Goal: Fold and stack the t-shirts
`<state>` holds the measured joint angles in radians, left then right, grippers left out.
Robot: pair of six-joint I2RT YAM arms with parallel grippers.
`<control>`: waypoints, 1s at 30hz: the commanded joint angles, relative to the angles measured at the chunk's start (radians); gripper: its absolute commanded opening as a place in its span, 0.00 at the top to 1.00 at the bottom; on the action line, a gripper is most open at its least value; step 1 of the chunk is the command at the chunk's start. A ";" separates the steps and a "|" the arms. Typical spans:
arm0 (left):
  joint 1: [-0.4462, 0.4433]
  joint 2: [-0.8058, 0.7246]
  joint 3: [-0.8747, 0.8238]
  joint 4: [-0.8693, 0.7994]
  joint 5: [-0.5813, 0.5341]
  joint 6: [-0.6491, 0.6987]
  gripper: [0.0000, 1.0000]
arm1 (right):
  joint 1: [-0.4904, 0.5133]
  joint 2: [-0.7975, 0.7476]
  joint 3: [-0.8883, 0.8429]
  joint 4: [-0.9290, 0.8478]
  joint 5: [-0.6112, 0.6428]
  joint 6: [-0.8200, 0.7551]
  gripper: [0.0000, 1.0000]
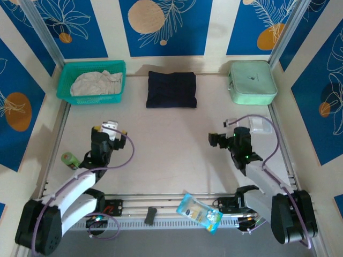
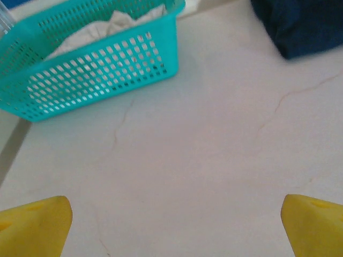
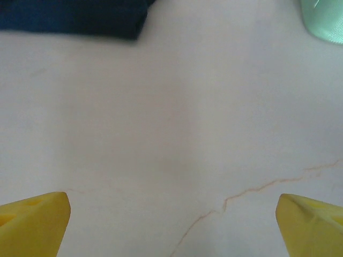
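Observation:
A dark navy t-shirt lies folded into a neat rectangle at the back middle of the table; a corner of the navy t-shirt shows at the upper right of the left wrist view, and its edge runs along the top of the right wrist view. A pale off-white t-shirt lies crumpled inside the teal mesh basket, seen close as white cloth. My left gripper hovers open over bare table, near the basket. My right gripper is open too, with nothing between its fingers.
A mint-green hard case sits at the back right. A small green object lies by the left arm, and a white item lies near the right arm. A blue snack packet rests at the front edge.

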<state>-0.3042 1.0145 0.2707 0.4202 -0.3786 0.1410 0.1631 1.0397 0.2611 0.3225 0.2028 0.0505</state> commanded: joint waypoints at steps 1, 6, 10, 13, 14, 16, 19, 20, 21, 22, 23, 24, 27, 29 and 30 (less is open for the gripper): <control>0.015 0.153 -0.021 0.368 -0.018 0.037 0.01 | -0.006 0.080 -0.018 0.341 -0.004 -0.066 0.01; 0.045 0.443 -0.022 0.708 0.019 0.049 0.01 | -0.015 0.262 -0.027 0.614 -0.045 -0.098 0.01; 0.099 0.497 -0.014 0.720 0.048 -0.017 0.01 | -0.056 0.427 0.004 0.725 -0.035 -0.054 0.01; 0.161 0.585 0.003 0.774 0.217 -0.030 0.01 | -0.115 0.499 0.015 0.776 -0.102 0.000 0.01; 0.165 0.562 0.025 0.691 0.229 -0.035 0.01 | -0.121 0.472 0.067 0.621 -0.112 -0.004 0.01; 0.222 0.545 0.110 0.493 0.339 -0.072 0.01 | -0.185 0.486 0.155 0.490 -0.209 0.046 0.01; 0.279 0.551 0.107 0.517 0.446 -0.113 0.01 | -0.179 0.484 0.165 0.467 -0.173 0.053 0.01; 0.278 0.548 0.105 0.513 0.442 -0.111 0.01 | -0.178 0.486 0.165 0.471 -0.170 0.052 0.01; 0.278 0.549 0.102 0.520 0.443 -0.112 0.01 | -0.180 0.485 0.163 0.473 -0.176 0.054 0.01; 0.278 0.549 0.101 0.522 0.444 -0.112 0.01 | -0.180 0.484 0.165 0.466 -0.175 0.053 0.01; 0.278 0.548 0.102 0.520 0.442 -0.111 0.01 | -0.180 0.485 0.161 0.477 -0.175 0.053 0.01; 0.278 0.549 0.102 0.522 0.443 -0.110 0.01 | -0.178 0.484 0.162 0.470 -0.173 0.052 0.01; 0.275 0.548 0.104 0.517 0.445 -0.106 0.01 | -0.176 0.484 0.160 0.474 -0.169 0.051 0.01; 0.275 0.549 0.105 0.516 0.446 -0.106 0.01 | -0.175 0.484 0.161 0.473 -0.167 0.051 0.01; 0.275 0.550 0.104 0.516 0.446 -0.106 0.01 | -0.175 0.484 0.160 0.475 -0.167 0.051 0.01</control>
<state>-0.0292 1.5612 0.3695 0.9413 0.0311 0.0502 -0.0189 1.5284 0.4290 0.8001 0.0441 0.0868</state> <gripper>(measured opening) 0.993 0.990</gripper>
